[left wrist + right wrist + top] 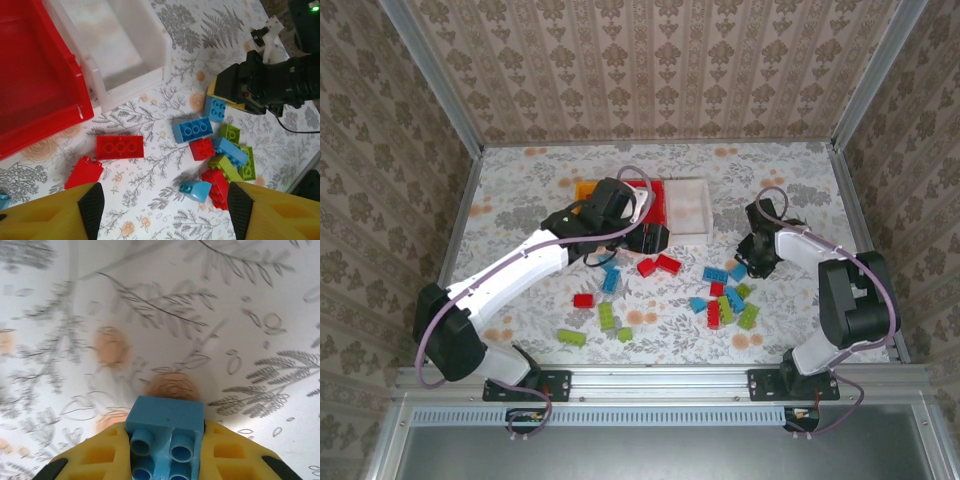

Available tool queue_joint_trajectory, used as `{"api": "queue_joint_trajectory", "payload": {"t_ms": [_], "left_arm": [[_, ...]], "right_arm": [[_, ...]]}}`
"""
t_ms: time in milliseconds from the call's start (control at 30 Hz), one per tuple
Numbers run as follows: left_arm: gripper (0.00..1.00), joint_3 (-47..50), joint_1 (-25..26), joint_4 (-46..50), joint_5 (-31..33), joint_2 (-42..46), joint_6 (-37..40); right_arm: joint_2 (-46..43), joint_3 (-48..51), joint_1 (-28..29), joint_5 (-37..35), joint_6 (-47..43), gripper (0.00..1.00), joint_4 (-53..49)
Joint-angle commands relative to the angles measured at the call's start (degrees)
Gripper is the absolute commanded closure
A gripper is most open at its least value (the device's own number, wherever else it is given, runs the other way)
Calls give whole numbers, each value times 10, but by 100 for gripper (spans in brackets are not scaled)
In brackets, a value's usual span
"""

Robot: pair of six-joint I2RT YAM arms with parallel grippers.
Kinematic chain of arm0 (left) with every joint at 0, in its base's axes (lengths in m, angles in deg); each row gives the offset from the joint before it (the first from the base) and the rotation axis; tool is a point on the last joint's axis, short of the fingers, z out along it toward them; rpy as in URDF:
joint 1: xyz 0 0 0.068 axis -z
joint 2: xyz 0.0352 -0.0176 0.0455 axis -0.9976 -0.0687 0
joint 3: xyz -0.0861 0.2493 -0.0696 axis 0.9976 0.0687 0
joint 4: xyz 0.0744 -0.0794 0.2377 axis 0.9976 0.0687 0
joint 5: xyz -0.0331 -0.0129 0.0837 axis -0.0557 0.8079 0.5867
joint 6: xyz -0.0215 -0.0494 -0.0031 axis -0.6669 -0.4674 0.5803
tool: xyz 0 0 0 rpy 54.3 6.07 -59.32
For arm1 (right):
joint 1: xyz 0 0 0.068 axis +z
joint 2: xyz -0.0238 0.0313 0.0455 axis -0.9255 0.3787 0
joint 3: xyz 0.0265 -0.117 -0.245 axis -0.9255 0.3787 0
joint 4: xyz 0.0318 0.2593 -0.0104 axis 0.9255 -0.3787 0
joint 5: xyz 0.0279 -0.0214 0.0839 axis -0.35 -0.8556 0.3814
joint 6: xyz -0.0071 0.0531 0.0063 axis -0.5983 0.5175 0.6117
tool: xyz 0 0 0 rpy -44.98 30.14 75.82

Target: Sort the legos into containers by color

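Note:
My right gripper (pixel 166 440) is shut on a light blue lego (pixel 165 416), studs toward the camera, just above the floral table. From above, that gripper (pixel 753 264) sits at the right end of the lego cluster (pixel 725 300). My left gripper (pixel 165 212) is open and holds nothing, hovering over red legos (pixel 120 147), blue legos (pixel 192 130) and lime green legos (pixel 247 162). From above, it (pixel 647 240) hangs at the front of the red container (pixel 665 195). The white container (pixel 688 205) and the yellow-orange container (pixel 585 189) flank the red one.
More legos lie loose toward the left: a red one (pixel 583 300), a blue one (pixel 610 279) and green ones (pixel 607 316). The red container (pixel 40 90) and white container (pixel 125 45) look empty where visible. Patterned walls enclose the table on three sides.

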Motion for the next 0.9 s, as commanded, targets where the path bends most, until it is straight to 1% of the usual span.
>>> {"api": "queue_joint_trajectory", "payload": {"t_ms": [0,100,200,267,467,500,633,733,867], "left_arm": [[32,-27,2,9,51,27,-15],[32,-32,1,13,82,39,-23],[31,-42,0,10,104,45,-30],[31,-59,-2,15,119,37,-32],[31,-140,-2,55,119,-31,-22],[31,-152,-1,62,121,-41,-23],[31,-197,8,84,138,-73,-14],[31,-248,19,129,178,-104,0],[31,-273,28,166,206,-120,8]], "right_arm": [[-36,-82,40,-38,-81,80,21],[-13,-153,95,-53,-143,78,26],[49,-227,128,-40,-174,77,22],[96,-273,132,-27,-179,77,16],[240,-420,126,-11,-217,75,-10],[266,-446,123,-7,-219,74,-35],[335,-522,115,9,-222,72,-80],[361,-550,113,20,-224,64,-95],[367,-569,112,26,-225,48,-114]]}}
